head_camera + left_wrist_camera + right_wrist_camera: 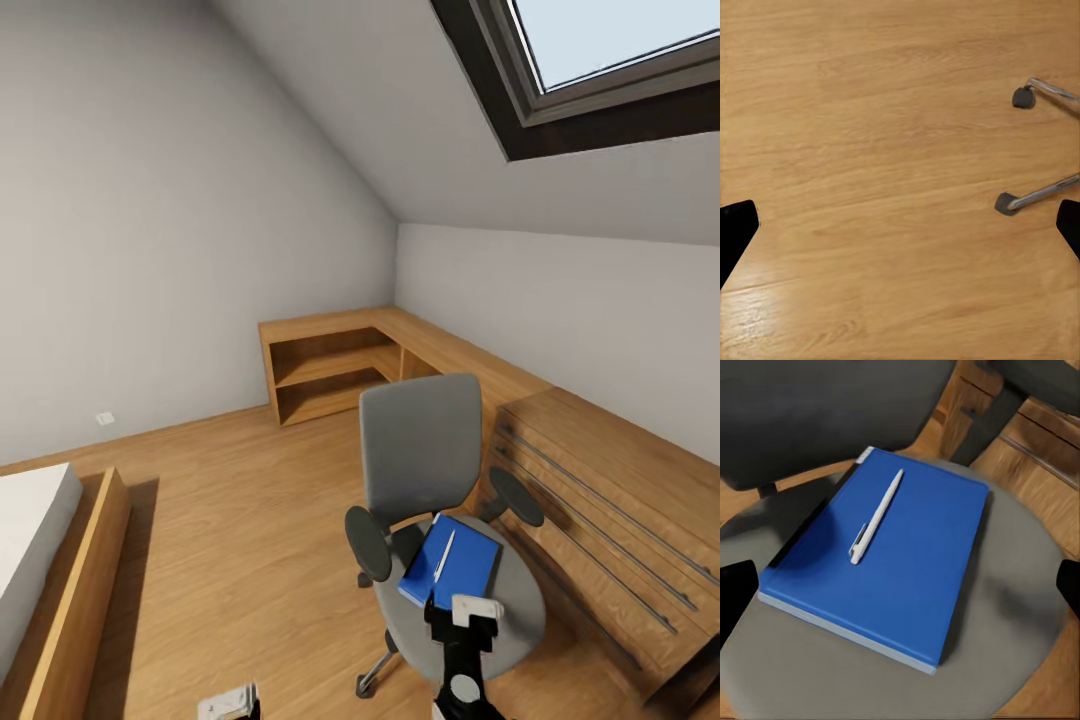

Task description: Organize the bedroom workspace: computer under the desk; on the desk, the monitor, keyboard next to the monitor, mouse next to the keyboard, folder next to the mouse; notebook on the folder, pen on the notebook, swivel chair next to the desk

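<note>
While both tools gape, the pen (pixel 876 516) lies on the folder (pixel 907 585) — no writing legible.

Bright, even | skylight (pixel 600 60) daylight | soft shadows | wide-angle edges

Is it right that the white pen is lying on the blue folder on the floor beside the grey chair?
Not quite. The pen does lie on the folder, but the folder sits on the swivel chair seat, not the floor. The right wrist view shows it.

Matt grey cloth swivel chair (pixel 430 470)
</note>
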Tool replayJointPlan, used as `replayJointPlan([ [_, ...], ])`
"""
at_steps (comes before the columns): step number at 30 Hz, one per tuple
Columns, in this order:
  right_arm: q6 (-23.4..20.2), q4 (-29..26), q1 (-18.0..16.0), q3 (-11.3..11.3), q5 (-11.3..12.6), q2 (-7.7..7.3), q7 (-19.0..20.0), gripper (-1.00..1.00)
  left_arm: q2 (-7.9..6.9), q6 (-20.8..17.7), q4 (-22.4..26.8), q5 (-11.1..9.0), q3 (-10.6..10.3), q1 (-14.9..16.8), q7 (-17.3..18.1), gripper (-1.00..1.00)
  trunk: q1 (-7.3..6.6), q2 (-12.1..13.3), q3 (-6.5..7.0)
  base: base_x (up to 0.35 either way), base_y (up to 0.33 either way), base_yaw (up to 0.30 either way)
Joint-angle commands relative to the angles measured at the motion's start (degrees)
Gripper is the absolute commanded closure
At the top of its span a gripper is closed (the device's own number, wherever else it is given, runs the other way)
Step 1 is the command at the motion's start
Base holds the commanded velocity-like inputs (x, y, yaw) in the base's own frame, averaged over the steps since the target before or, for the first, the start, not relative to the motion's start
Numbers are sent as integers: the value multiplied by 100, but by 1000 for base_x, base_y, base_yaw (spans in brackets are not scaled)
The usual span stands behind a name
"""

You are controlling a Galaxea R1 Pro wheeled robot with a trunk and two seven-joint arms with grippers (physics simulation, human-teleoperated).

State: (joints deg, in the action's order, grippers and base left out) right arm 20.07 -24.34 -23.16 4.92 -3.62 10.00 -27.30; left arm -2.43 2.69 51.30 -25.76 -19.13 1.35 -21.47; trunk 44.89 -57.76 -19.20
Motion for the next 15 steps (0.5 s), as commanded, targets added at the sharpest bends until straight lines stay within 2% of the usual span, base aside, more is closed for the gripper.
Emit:
replayJointPlan([
  [1, -222, -136, -10, 15, -33, 0, -50, -100, -12, -99, 32, -64, 43, 62, -47, -100, 0, -5, -7, 0, 0, 0],
  [2, -727, -441, -58, 12, -20, 0, -45, -100, -16, -562, 92, -71, 306, 313, -50, -100, 0, -5, -7, 0, 0, 0],
  [4, -977, -559, -168, 11, 6, 0, -43, -100, -18, -919, 114, -77, 481, 508, -33, -100, 0, -5, -7, 0, 0, 0],
  [5, -1198, -624, -341, 8, 52, 0, -38, -100, -19, -1307, 129, -84, 648, 709, -20, -100, 0, -5, -7, 0, 0, 0],
  [8, -1485, -635, -637, -7, 221, 0, -7, -100, -20, -1871, 212, -90, 896, 984, -9, -100, 0, -5, -7, 0, 0, 0],
  [11, -1663, -485, -872, -42, 552, -43, 130, -100, -13, -2277, 461, -95, 1120, 1163, -6, -100, 0, -5, -7, 0, 0, 0],
  [13, -1727, -295, -972, -60, 828, -126, 299, -100, -6, -2437, 641, -92, 1228, 1230, -9, -100, 0, -5, -7, 0, 0, 0],
  [14, -1765, -83, -1038, -70, 1085, -208, 487, -100, -2, -2538, 776, -91, 1292, 1274, -11, -100, 0, -5, -7, 0, 0, 0],
  [15, -1778, 18, -1063, -74, 1186, -245, 572, -100, 1, -2567, 828, -90, 1313, 1289, -12, -100, 0, -5, -7, 0, 0, 0],
])
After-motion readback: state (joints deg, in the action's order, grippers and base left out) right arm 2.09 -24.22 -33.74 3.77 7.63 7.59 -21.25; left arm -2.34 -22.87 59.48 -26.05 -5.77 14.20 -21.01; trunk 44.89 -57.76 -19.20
